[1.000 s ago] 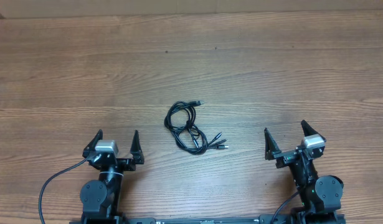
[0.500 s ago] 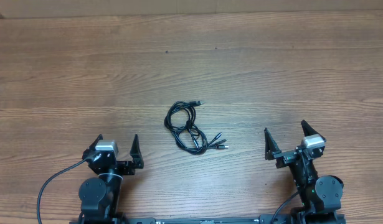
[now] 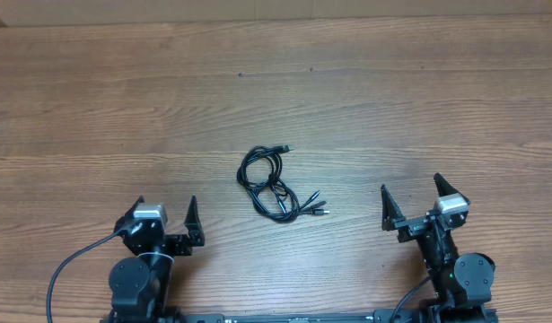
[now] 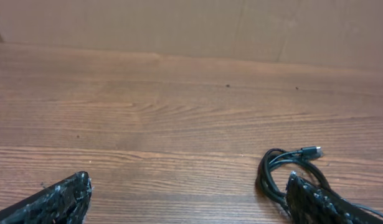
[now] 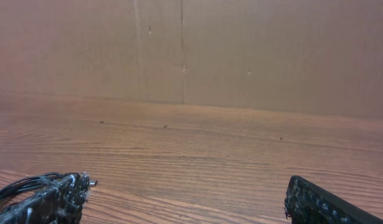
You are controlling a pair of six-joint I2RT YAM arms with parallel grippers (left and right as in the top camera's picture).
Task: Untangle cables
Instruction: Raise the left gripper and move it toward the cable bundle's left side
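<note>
since a second ago my left two-finger gripper (image 3: 164, 208) has drawn back a little toward its base and the near edge, while the right two-finger gripper (image 3: 410, 186) and the small knotted bundle of thin black cables (image 3: 274, 184) sit exactly where they were. both grippers have their fingers spread wide apart with nothing between them, hovering well above the brown wood-grain table (image 3: 96, 108). the bundle lies mid-table between the two arms, somewhat nearer the left one, well apart from both. it is a loose coil with one dark plug end (image 3: 285, 146) poking out on the far side and a few silvery plug ends (image 3: 317, 209) fanned out at the near right. as i read it, the untangling has not begun and the step in hand is the approach. to do it well i would bring the left gripper in on the coil's left loop and pin or pinch just one strand there, then send the right gripper to a single silvery plug end, not the crossing where strands overlap. the cords look light and springy, so a grab at the thick middle would likely drag the whole knot along. i would close low against the wood and pull outward slowly.
</note>
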